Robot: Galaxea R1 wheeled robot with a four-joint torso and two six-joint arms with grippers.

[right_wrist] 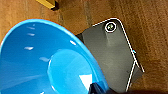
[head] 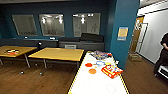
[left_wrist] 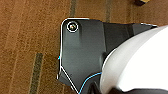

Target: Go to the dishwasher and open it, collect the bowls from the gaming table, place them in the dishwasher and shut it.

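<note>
Discs: two orange ones (head: pixel 90 68) on white gaming table (head: pixel 86 82), beside red game box (head: pixel 111 70); pale ring-shaped pieces nearby, too blurred to name. Blue bowl (right_wrist: pixel 45 60) looms large at right wrist above wood floor (right_wrist: pixel 155 30), rim meeting dark part at frame edge; looks carried, jaws' spread cannot be told. Left wrist over floor, jaws unreadable. Judgement: keep blue bowl level while rolling, skirt table corner, watch person (head: pixel 163 53) at right.

base plate (left_wrist: pixel 82 55): dark, white-edged | corner fitting (left_wrist: pixel 72 26): round | bowl: white
</note>
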